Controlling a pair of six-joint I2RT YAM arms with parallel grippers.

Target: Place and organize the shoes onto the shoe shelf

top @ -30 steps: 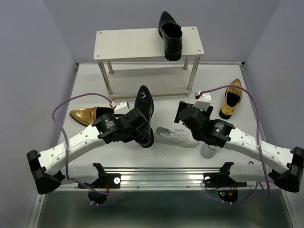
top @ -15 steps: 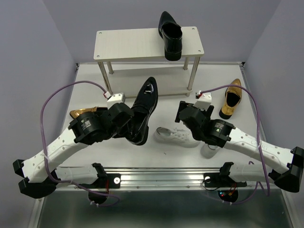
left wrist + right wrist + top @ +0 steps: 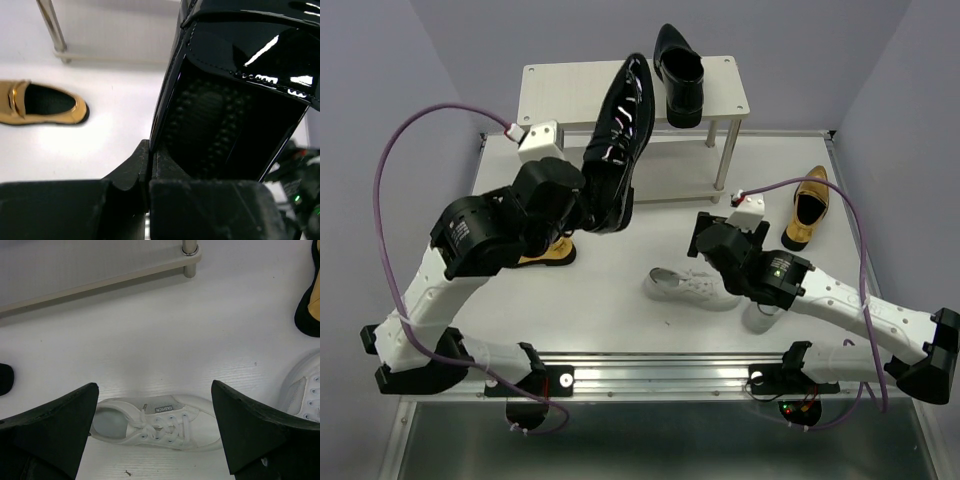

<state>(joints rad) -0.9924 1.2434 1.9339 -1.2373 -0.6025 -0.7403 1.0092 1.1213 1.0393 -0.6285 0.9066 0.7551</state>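
**Black shoe rising toward the top shelf**

The left gripper (image 3: 586,208) is pinching its fingers (image 3: 131,172) nearly closed on the heel rim of a black dress shoe (image 3: 618,130), one finger inside the opening and one outside. A second ago this shoe was being held low over the table between the arms. Now it is hanging in the air, tilted, with its toe reaching over the front edge of the shoe shelf (image 3: 570,95) beside the second black dress shoe (image 3: 678,75), which is standing on the top board's right part. The left arm is lifting and swinging back and to the left with it.

The right gripper (image 3: 154,387) is holding its fingers spread wide and gripping nothing, hovering over a white sneaker (image 3: 160,422) as it was a second ago.

The table (image 3: 670,225) is lying white under everything, and plain lavender-grey walls (image 3: 430,70) are closing it in on three sides. One gold loafer (image 3: 807,208) is lying near the shelf's right legs.

The other gold loafer (image 3: 40,102) is showing most of itself only to the left wrist camera; from above, the left arm is covering most of it. The second white sneaker (image 3: 760,318) is peeking out from under the right arm, cut off at the right wrist view's edge. The held shoe's toe is running out of the left wrist view.
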